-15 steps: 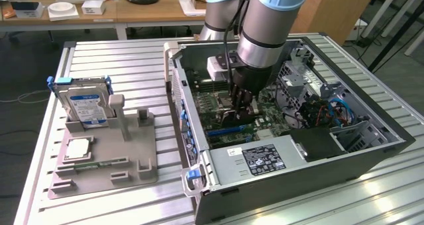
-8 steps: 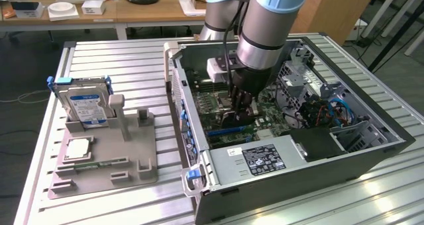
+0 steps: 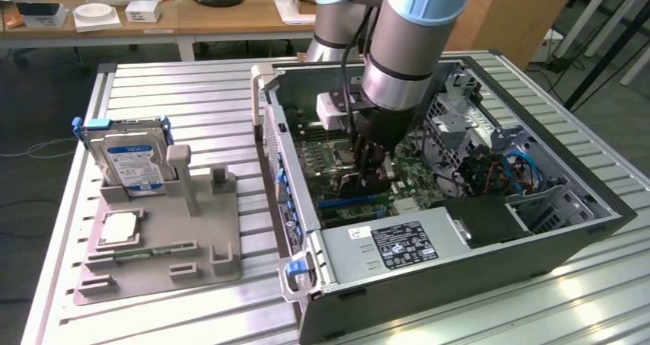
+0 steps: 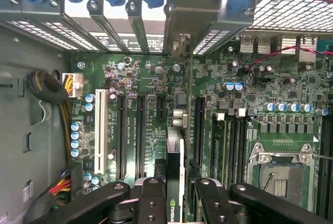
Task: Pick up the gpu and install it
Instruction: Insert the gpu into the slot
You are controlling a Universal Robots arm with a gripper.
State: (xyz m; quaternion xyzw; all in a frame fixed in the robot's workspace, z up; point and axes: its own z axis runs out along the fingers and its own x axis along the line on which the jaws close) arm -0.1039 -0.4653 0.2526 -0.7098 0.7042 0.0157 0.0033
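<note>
My gripper (image 3: 366, 170) reaches down into the open computer case (image 3: 304, 284) and is opening around the gpu (image 3: 372, 182), a thin dark card standing on edge over the motherboard (image 3: 406, 174). In the wrist view the gpu (image 4: 175, 154) stands edge-on between the black fingers (image 4: 151, 198). It is lined up over a long slot, among the black expansion slots (image 4: 120, 130). Its pale metal bracket (image 4: 190, 21) lies against the rear slot openings of the case. Whether the card's edge is seated in the slot I cannot tell.
Left of the case, a grey holder (image 3: 152, 273) carries a silver hard drive (image 3: 130, 162), a square processor (image 3: 119, 227) and a green memory stick (image 3: 152, 250). Inside the case are the power supply (image 3: 396, 246), drive cage (image 3: 477, 109), cable bundle (image 4: 49, 86) and processor socket (image 4: 281, 174).
</note>
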